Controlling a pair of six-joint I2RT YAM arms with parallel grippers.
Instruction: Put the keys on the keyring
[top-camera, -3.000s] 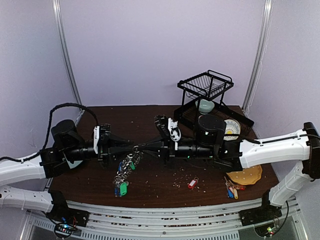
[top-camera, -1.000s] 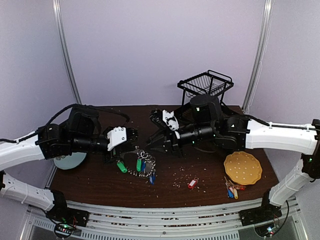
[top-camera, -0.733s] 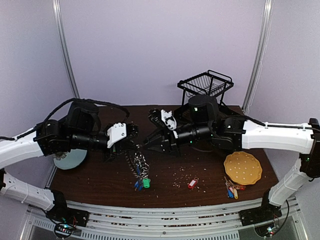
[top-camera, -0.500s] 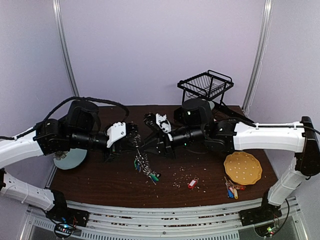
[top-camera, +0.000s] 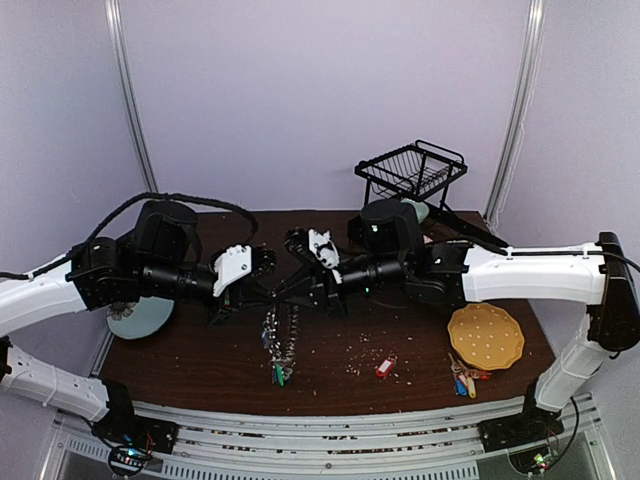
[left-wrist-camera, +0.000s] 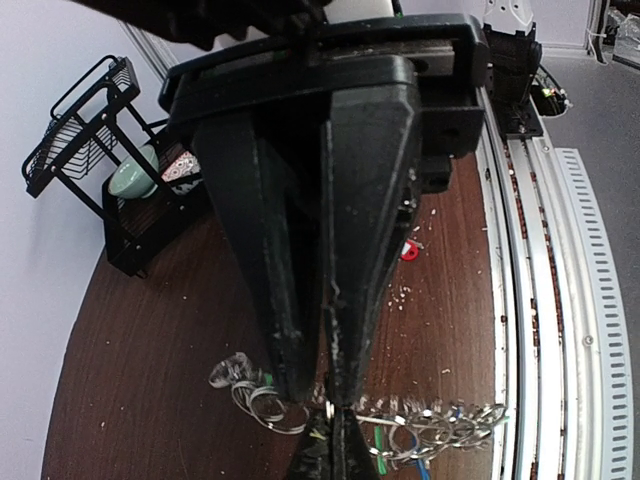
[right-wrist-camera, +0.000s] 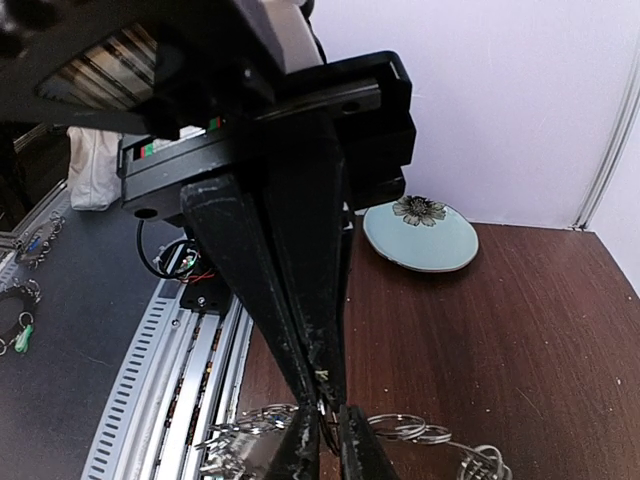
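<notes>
Above table centre, left gripper (top-camera: 262, 291) and right gripper (top-camera: 296, 290) meet tip to tip, each clamped on the keyring (top-camera: 277, 335), whose tagged keys (top-camera: 278, 372) dangle toward 6 o'clock. Judged best practice: hold the ring taut and level, so that one gripper can let go and fetch. A red-tagged key (top-camera: 385, 367) lies at 4 o'clock, with a loose bunch (top-camera: 463, 380) and a yellow disc (top-camera: 487, 337) beyond; only crumbs (top-camera: 362, 352) lie between.

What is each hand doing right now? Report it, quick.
Left hand: closed, pinching the keyring.
Right hand: closed, pinching the same keyring from the opposite side.
</notes>
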